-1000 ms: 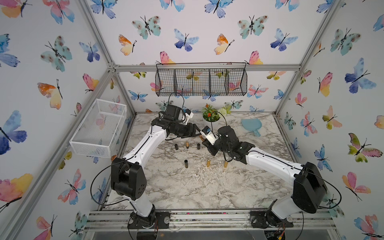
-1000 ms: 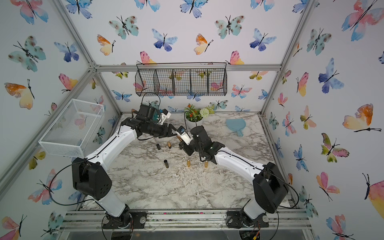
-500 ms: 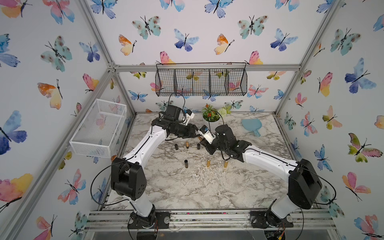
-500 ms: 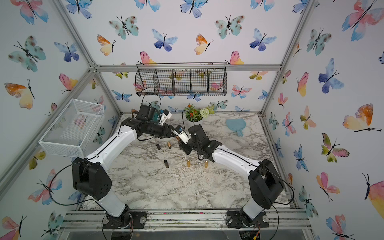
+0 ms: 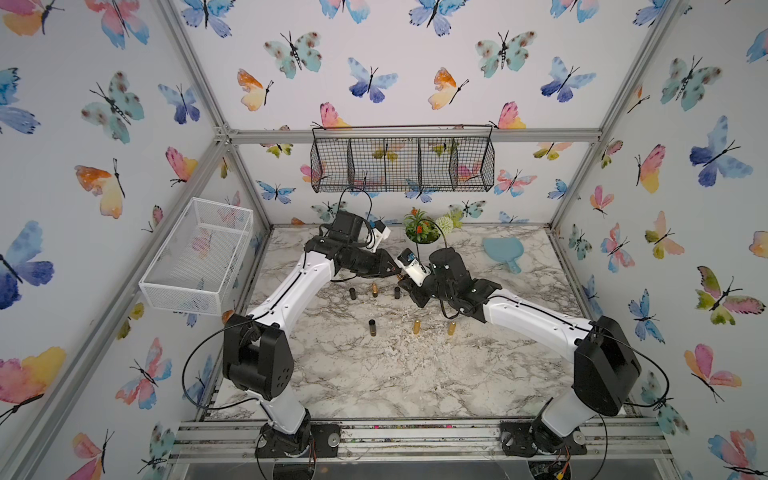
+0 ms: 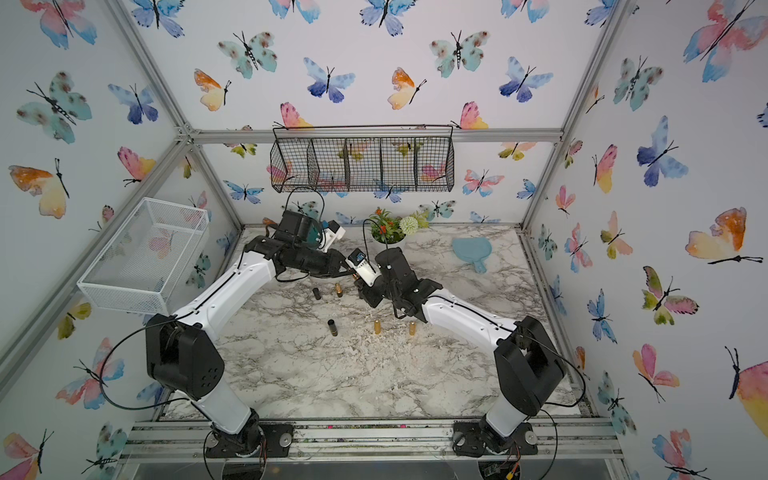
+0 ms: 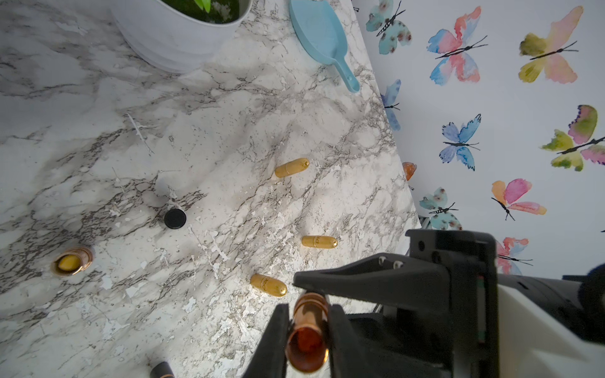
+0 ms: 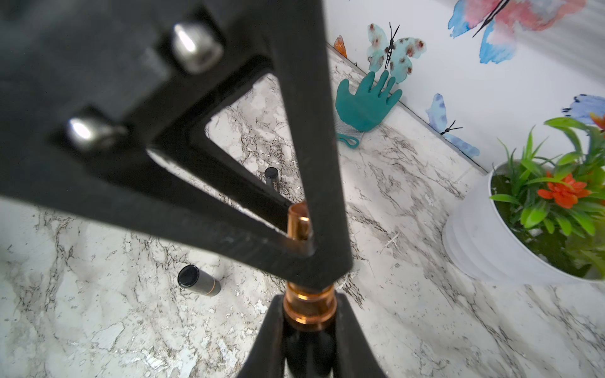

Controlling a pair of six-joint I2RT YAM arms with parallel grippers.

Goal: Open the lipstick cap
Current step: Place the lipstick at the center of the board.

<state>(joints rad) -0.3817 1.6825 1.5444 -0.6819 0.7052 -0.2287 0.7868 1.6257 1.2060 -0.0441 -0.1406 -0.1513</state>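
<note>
We note both claws meeting in air above marble surface (image 5: 374, 374), near plant pot (image 7: 176, 45). Left claw (image 7: 307, 309) pinching copper end of lipstick (image 7: 307, 327); right claw (image 8: 309, 299) pinching its black base, just under copper collar. Lipstick bridges two claws, clear of surface. Whether lipstick is open or closed, we cannot tell. Gold tubes (image 7: 319, 242) and black tube (image 8: 198, 281) sit scattered on surface below.
</note>
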